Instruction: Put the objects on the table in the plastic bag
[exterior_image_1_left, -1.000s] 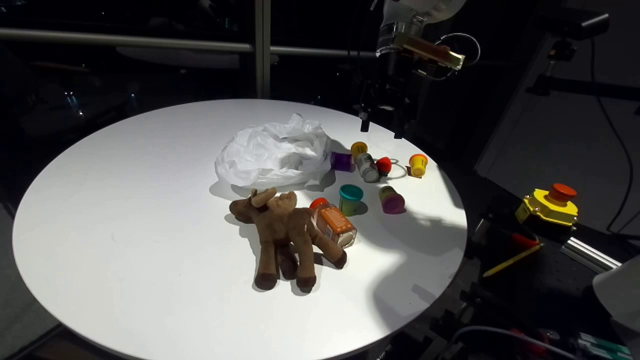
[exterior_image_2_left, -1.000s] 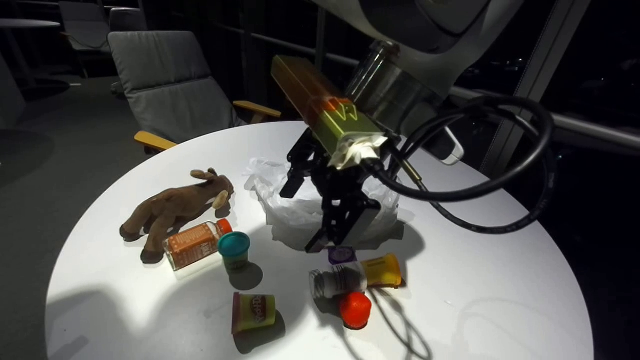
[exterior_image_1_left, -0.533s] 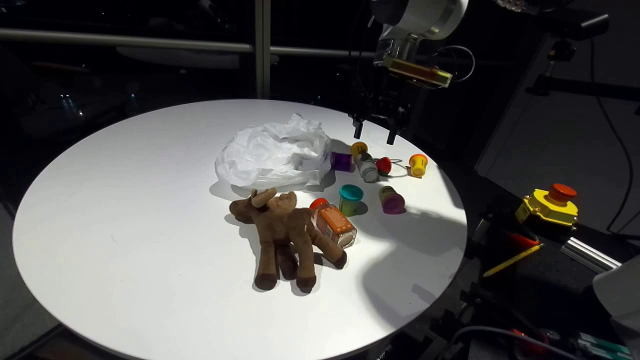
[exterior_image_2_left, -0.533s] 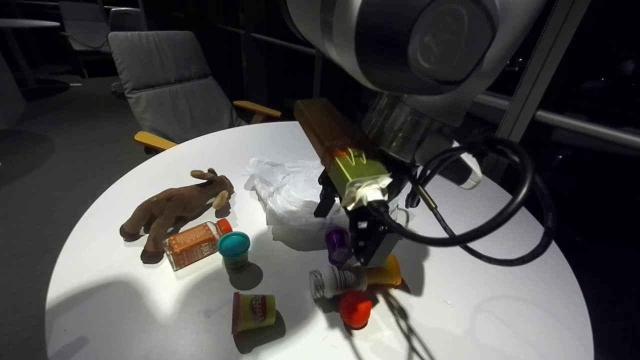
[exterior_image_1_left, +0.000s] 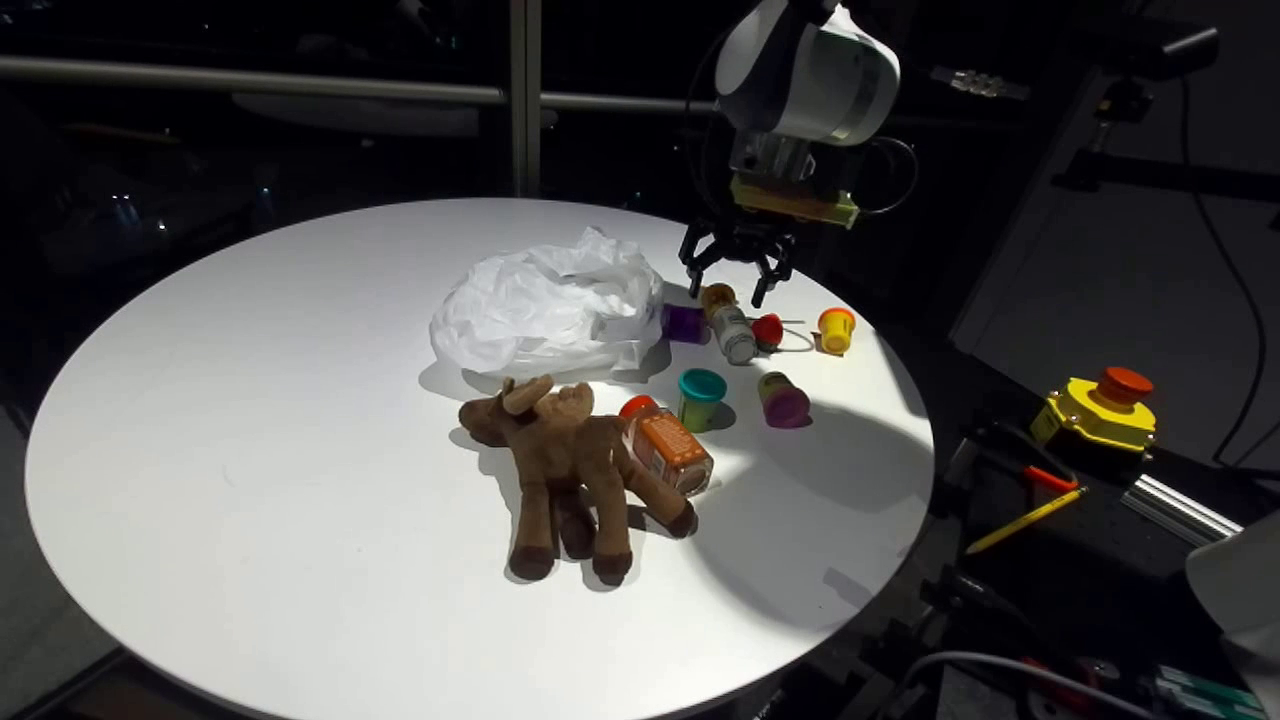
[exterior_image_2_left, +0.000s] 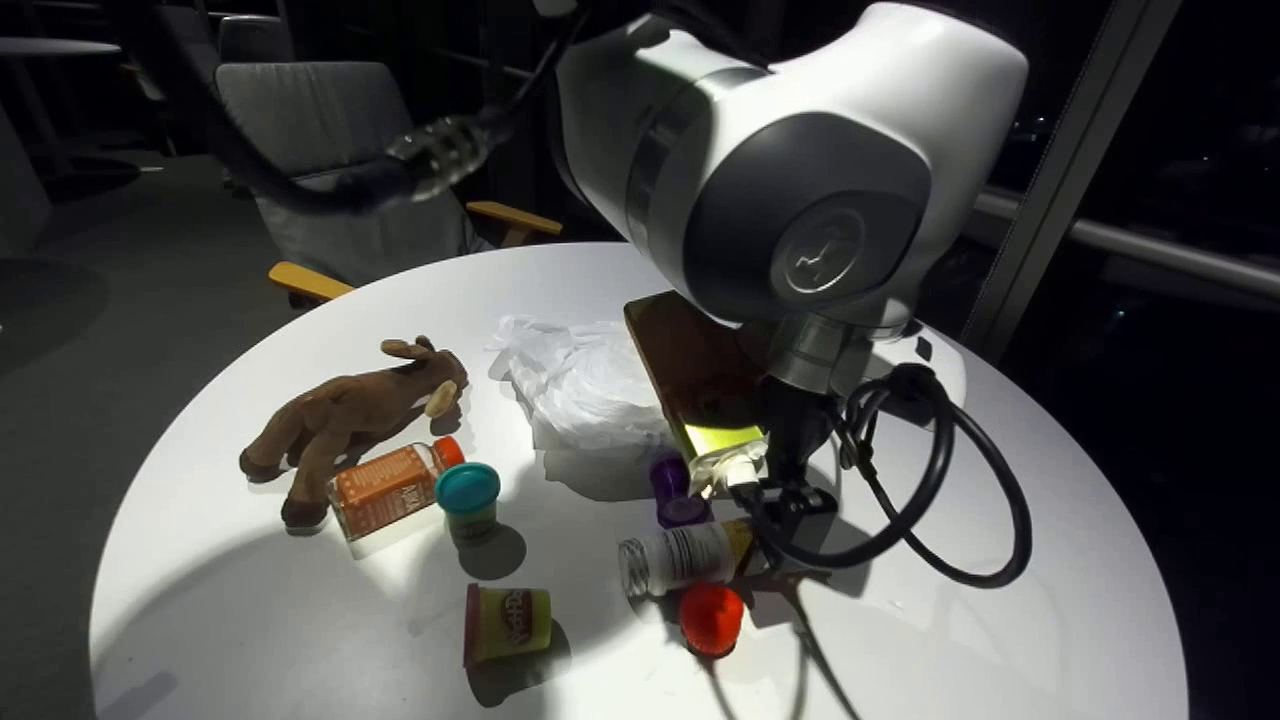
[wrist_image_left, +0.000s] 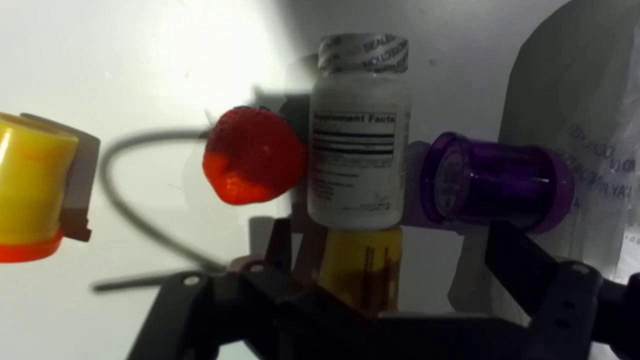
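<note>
My gripper (exterior_image_1_left: 727, 297) is open and empty above the yellow tub (exterior_image_1_left: 718, 297). In the wrist view its fingers (wrist_image_left: 390, 229) stand wide apart on both sides of this tub (wrist_image_left: 360, 265). The tub lies end to end with a white supplement bottle (wrist_image_left: 357, 160). A red strawberry (wrist_image_left: 255, 155) and a purple jar (wrist_image_left: 500, 180) flank the bottle. The crumpled white plastic bag (exterior_image_1_left: 550, 310) lies beside the jar; its opening is unclear. A brown moose plush (exterior_image_1_left: 570, 450), orange bottle (exterior_image_1_left: 672, 450), teal-lidded tub (exterior_image_1_left: 701, 400), purple-lidded tub (exterior_image_1_left: 782, 400) and orange-rimmed yellow tub (exterior_image_1_left: 836, 330) also lie or stand on the table.
The round white table (exterior_image_1_left: 300, 500) has its edge close behind the yellow tubs. A thin grey cord or loop (wrist_image_left: 120, 195) lies near the strawberry. A grey armchair (exterior_image_2_left: 320, 140) stands beyond the table. Black cables (exterior_image_2_left: 940, 500) hang from the arm. A yellow emergency-stop box (exterior_image_1_left: 1095, 415) sits off the table.
The arm has come down and the gripper has turned and lowered toward the yellow tub, staying open. The objects and bag have not visibly moved.
</note>
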